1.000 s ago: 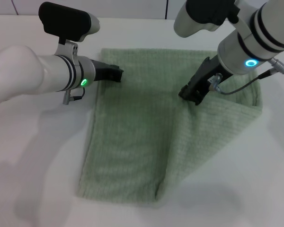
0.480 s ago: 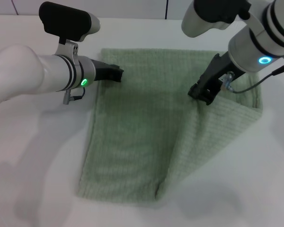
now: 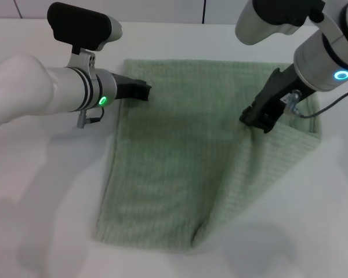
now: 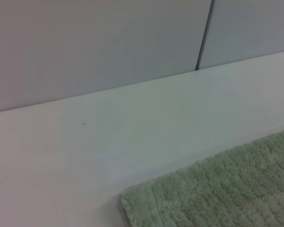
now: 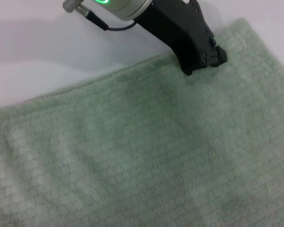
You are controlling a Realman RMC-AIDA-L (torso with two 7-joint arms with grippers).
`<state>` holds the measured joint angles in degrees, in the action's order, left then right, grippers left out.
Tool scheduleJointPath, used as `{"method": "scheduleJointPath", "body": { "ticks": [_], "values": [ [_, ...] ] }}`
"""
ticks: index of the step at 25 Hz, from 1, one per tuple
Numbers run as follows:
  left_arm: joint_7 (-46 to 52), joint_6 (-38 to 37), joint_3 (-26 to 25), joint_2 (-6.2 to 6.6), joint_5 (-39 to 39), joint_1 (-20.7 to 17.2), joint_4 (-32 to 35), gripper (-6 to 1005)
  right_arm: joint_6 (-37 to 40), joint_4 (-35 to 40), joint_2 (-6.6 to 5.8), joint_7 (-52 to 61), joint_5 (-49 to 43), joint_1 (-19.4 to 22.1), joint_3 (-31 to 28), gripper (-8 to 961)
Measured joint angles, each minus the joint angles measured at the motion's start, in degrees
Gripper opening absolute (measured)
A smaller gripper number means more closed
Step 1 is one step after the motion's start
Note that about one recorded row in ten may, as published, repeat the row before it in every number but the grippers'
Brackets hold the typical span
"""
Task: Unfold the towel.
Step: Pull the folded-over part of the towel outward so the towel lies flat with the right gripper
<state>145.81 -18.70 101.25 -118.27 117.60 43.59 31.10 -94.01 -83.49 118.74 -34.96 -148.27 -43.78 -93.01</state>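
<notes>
Where it lies flat, the towel shows ribbed sage-green terry (right flap raised).

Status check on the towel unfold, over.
Left gripper pinning the towel's far left edge. Right gripper shut on the top layer, fold partly peeled toward the robot's right. Nothing in the way on the table.

Towel: the towel lies on the white worktop, its right part folded over.
Left gripper: on the towel's far-left edge.
Right gripper: pinches the raised fold.
</notes>
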Motion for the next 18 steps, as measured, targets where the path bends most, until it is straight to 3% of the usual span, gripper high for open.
{"method": "scheduleJointPath", "body": {
  "ticks": [18],
  "values": [
    [0.36,-0.51,-1.24,0.06,1.44,0.03,0.04,-1,-5.42,-6.55,0.0,2.19,-1.43,1.85,-0.82,18]
  ]
}}
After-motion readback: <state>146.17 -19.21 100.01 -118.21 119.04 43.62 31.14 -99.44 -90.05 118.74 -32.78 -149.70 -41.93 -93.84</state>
